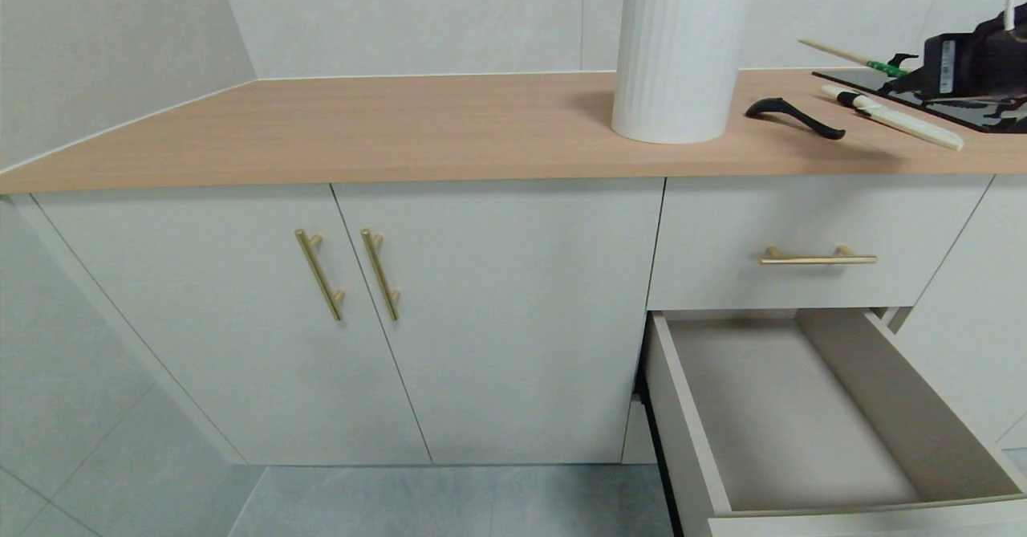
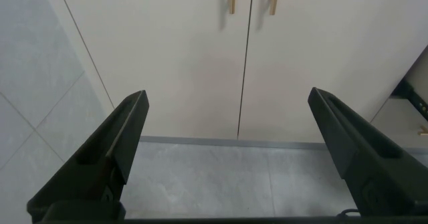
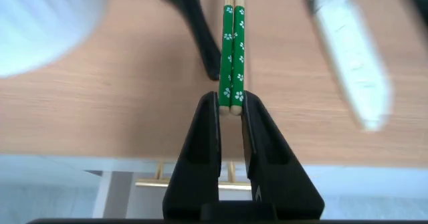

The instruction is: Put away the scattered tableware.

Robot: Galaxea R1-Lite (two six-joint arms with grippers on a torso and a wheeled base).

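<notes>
Your right tool (image 3: 231,107) is clamped on the green-ended chopsticks (image 3: 232,50), held above the right end of the surface (image 1: 401,128). Your left tool (image 2: 227,100) stands wide open, facing the cabinet doors (image 2: 200,63).

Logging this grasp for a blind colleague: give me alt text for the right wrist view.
The right gripper is shut on a pair of green-ended chopsticks over the wooden countertop. On it lie a black utensil and a white knife, with a white container nearby.
</notes>
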